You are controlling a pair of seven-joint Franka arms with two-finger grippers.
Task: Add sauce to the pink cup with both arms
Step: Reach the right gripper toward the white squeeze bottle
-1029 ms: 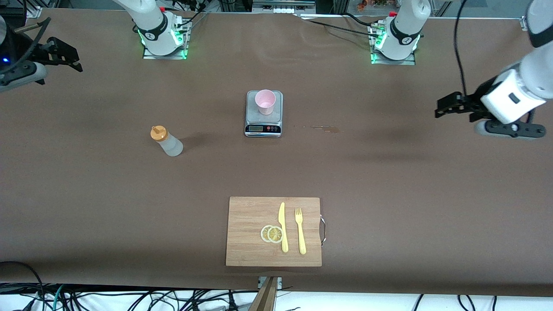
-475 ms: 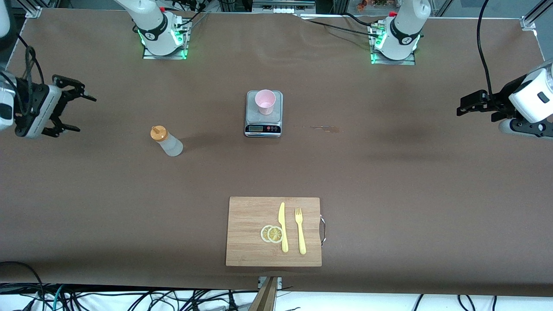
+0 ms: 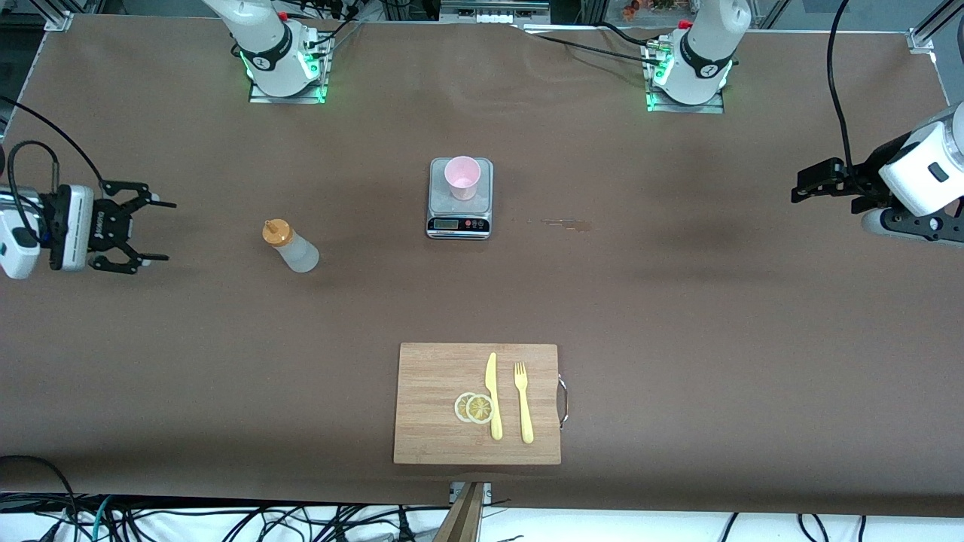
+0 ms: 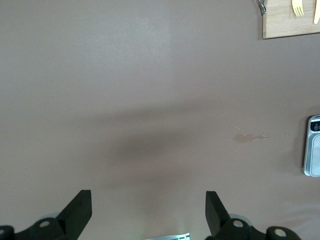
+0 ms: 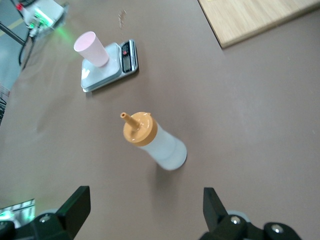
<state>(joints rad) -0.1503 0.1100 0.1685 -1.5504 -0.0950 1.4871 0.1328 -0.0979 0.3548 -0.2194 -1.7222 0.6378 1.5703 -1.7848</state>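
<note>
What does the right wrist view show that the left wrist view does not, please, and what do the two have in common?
Only the right wrist view shows the sauce bottle standing upright and the pink cup on the scale.

Only the left wrist view shows the fork on the cutting board.

Both show the scale, a corner of the cutting board, the brown table, and their own gripper open: right gripper, left gripper.

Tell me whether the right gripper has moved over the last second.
Yes. The right gripper has come lower in the front view and closer to the sauce bottle, which stayed put.
</note>
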